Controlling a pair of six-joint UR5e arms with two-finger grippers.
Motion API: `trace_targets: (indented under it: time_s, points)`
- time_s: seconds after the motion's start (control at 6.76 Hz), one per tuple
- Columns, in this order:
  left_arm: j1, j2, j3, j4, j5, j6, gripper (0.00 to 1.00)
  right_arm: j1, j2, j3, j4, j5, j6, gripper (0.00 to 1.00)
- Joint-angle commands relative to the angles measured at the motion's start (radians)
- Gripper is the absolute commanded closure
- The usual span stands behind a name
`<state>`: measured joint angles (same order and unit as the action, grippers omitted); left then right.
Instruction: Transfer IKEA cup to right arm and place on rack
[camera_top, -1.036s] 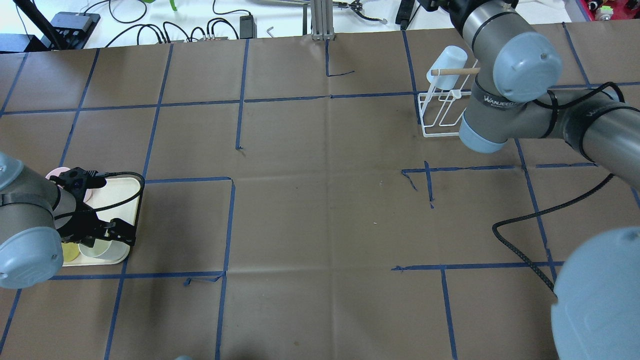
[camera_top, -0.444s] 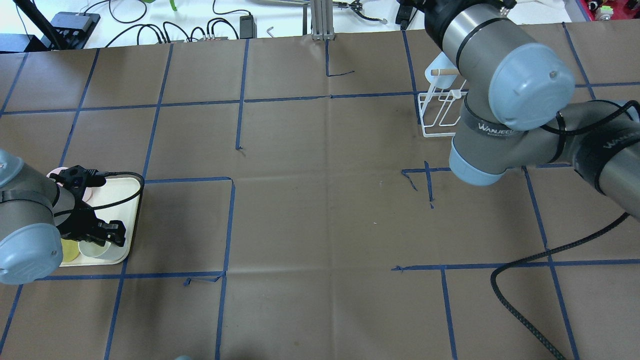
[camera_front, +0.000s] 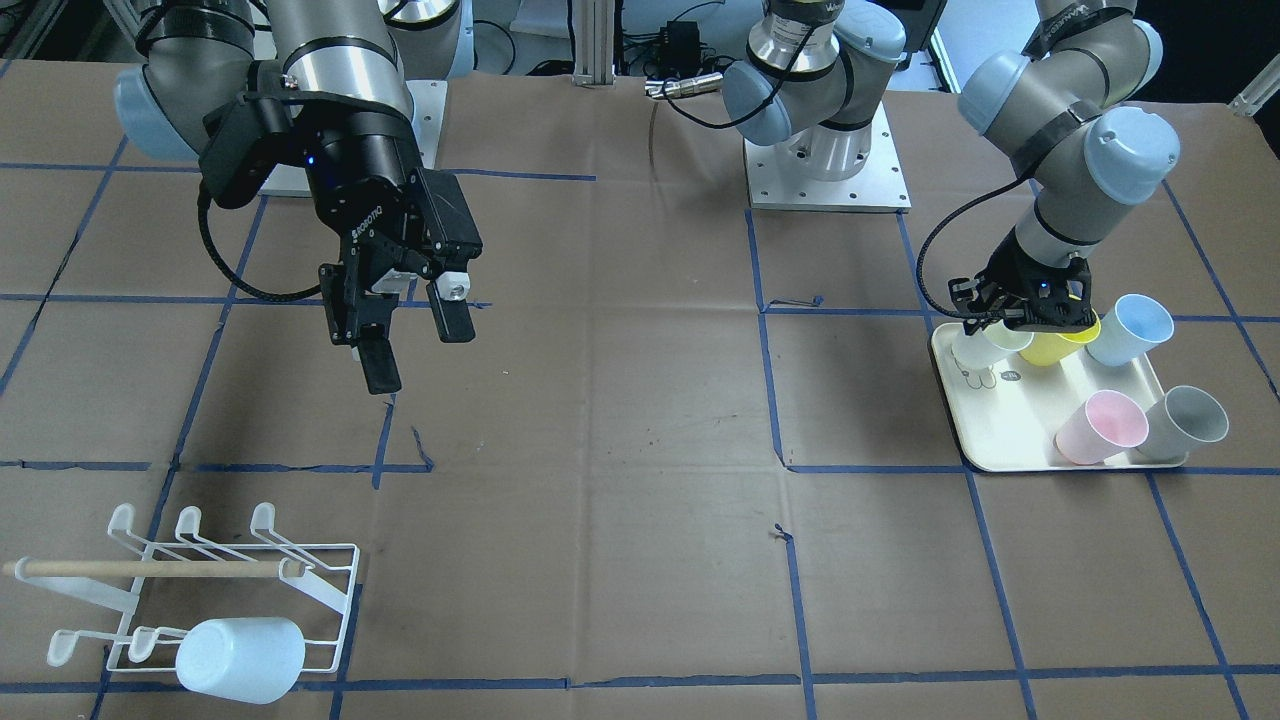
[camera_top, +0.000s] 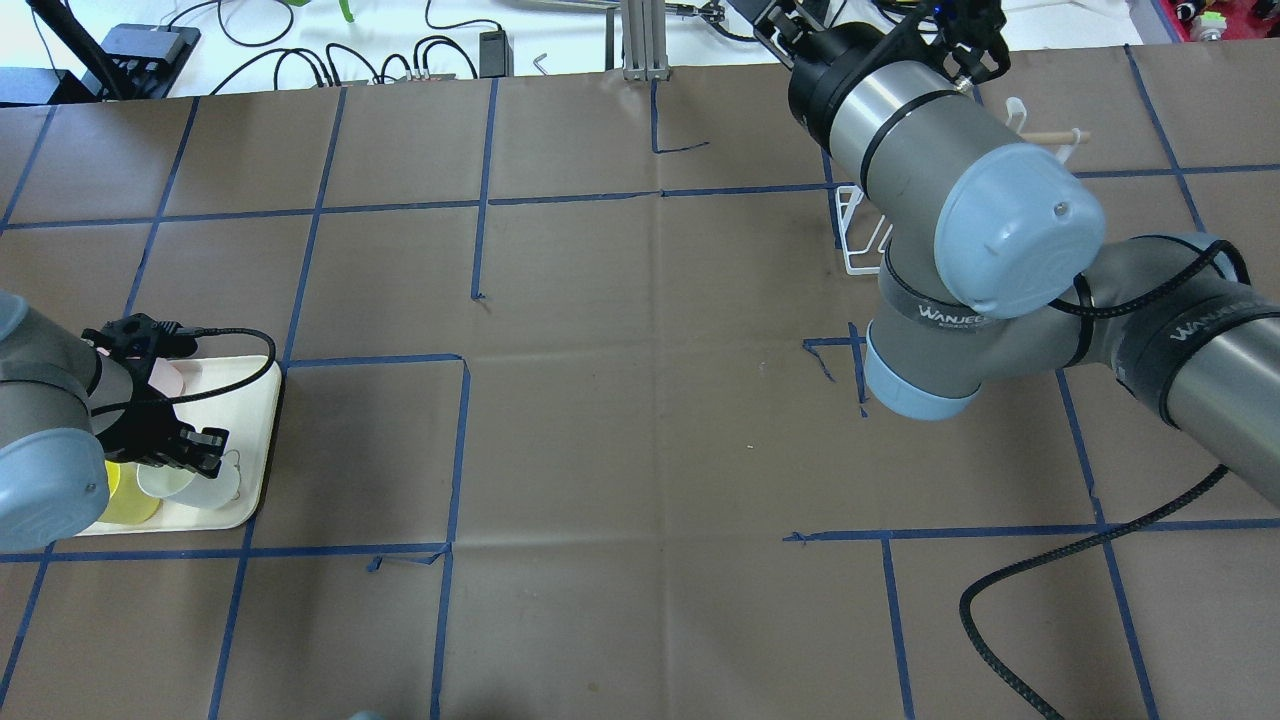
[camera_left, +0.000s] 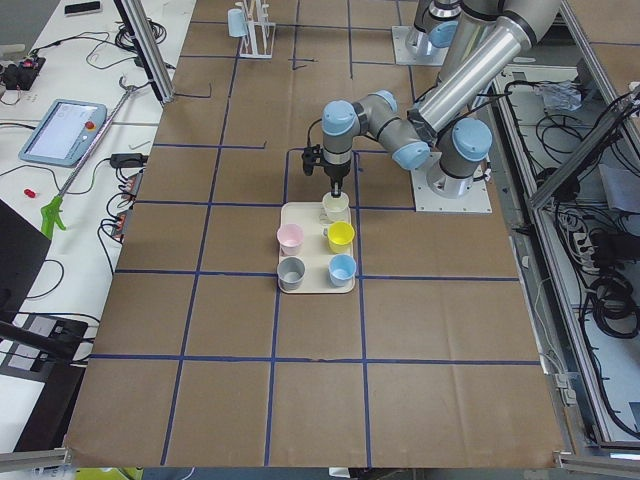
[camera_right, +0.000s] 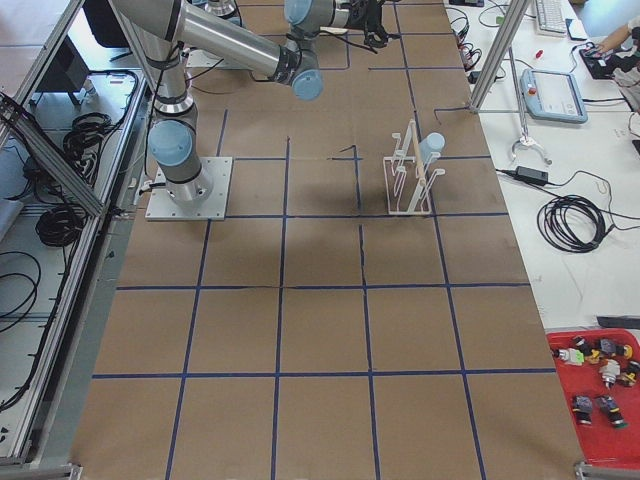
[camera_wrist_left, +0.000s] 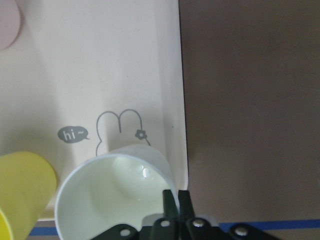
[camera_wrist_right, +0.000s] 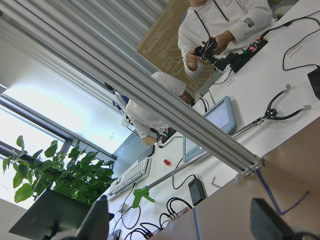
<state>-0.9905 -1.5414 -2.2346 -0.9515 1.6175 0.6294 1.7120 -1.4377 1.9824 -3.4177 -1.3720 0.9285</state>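
Note:
My left gripper (camera_front: 1022, 318) is down over the cream tray (camera_front: 1000, 430) and shut on the rim of a white cup (camera_front: 985, 345). In the left wrist view its fingers (camera_wrist_left: 170, 200) pinch the white cup's (camera_wrist_left: 110, 200) wall. My right gripper (camera_front: 412, 345) hangs open and empty above the table, away from the rack. The white wire rack (camera_front: 200, 590) with a wooden dowel holds one pale blue cup (camera_front: 240, 660). In the overhead view the rack (camera_top: 858, 240) is mostly hidden behind my right arm (camera_top: 1000, 240).
The tray also holds a yellow cup (camera_front: 1060, 345), a pale blue cup (camera_front: 1130, 330), a pink cup (camera_front: 1100, 425) and a grey cup (camera_front: 1185, 415). Blue tape lines grid the brown table. Cables and an operator are beyond the far edge.
My right arm has swung away from the rack toward the table's middle. My left gripper has shifted over the white cup and closed on its rim.

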Motion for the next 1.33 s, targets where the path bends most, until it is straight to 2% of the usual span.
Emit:
trace_targets:
  time_s: [0.0, 0.3, 0.59, 0.74, 0.89, 1.04, 1.18]
  points:
    - [-0.017, -0.002, 0.170, -0.201, -0.011, 0.000, 1.00, 0.012, -0.027, 0.016, -0.002, 0.021, 0.241, 0.00]
    - [-0.150, -0.015, 0.425, -0.453, -0.011, -0.029, 1.00, 0.020, -0.047, 0.080, -0.005, 0.021, 0.416, 0.00]
    - [-0.282, -0.131, 0.686, -0.606, -0.008, -0.106, 1.00, 0.020, -0.091, 0.131, -0.005, 0.025, 0.533, 0.00]
    - [-0.360, -0.162, 0.775, -0.621, -0.078, -0.152, 1.00, 0.018, -0.093, 0.154, -0.005, 0.090, 0.609, 0.00]
    - [-0.399, -0.158, 0.811, -0.613, -0.229, -0.164, 1.00, 0.018, -0.098, 0.160, -0.005, 0.097, 0.650, 0.00]
    - [-0.408, -0.135, 0.802, -0.571, -0.421, -0.154, 1.00, 0.018, -0.102, 0.164, -0.005, 0.094, 0.652, 0.00]
    - [-0.412, -0.118, 0.784, -0.485, -0.553, -0.148, 1.00, 0.020, -0.099, 0.165, 0.006, 0.088, 0.647, 0.00]
